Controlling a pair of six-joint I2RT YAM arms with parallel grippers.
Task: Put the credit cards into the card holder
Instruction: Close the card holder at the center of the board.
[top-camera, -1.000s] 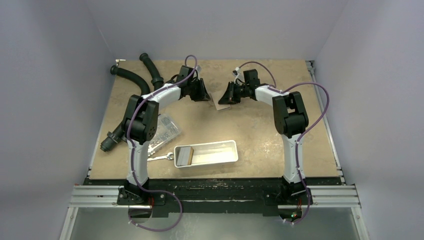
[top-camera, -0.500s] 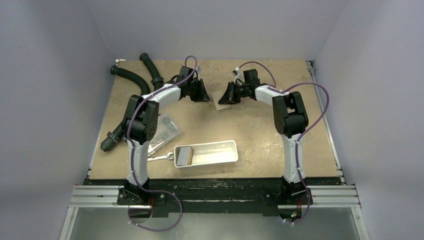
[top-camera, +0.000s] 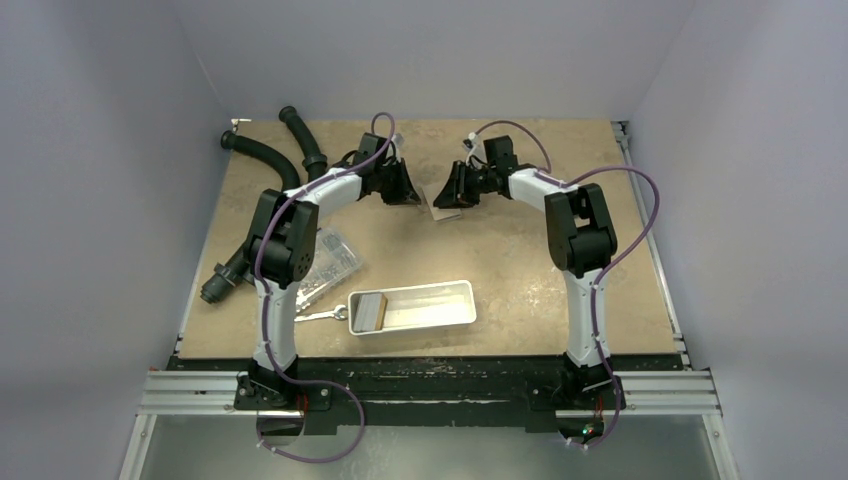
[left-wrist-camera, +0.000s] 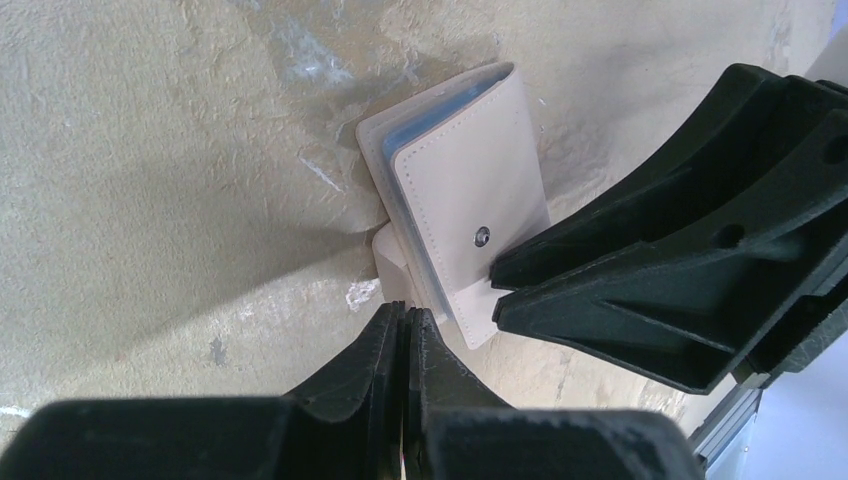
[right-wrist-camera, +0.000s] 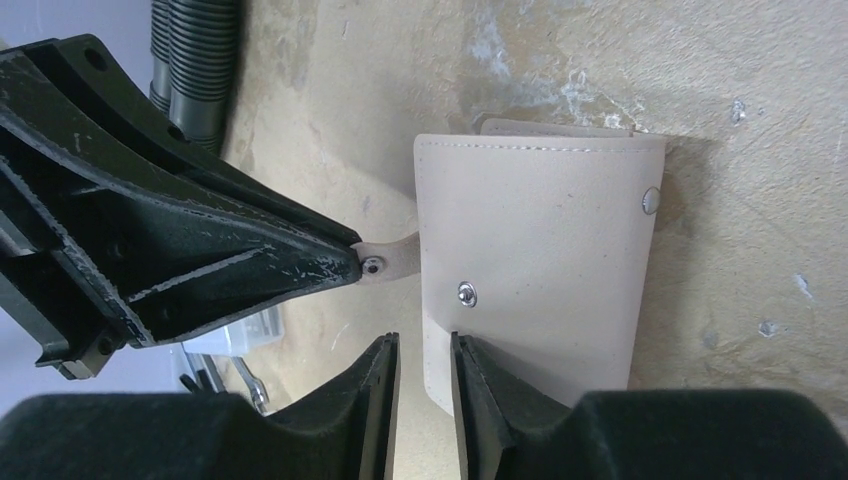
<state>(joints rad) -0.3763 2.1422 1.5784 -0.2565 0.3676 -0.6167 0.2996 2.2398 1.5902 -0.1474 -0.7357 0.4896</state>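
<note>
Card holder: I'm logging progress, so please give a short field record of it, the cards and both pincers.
holder: closed, on table
left pincer: shut on holder's strap
right pincer: open, straddling holder's edge
card: in tray, left end
cards in holder: cannot tell

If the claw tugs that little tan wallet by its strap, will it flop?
Probably floppy: the card holder looks like soft stitched material, and the thin snap strap in the left claw would likely bend. It lies flat, so it shouldn't roll. Likely light.
</note>
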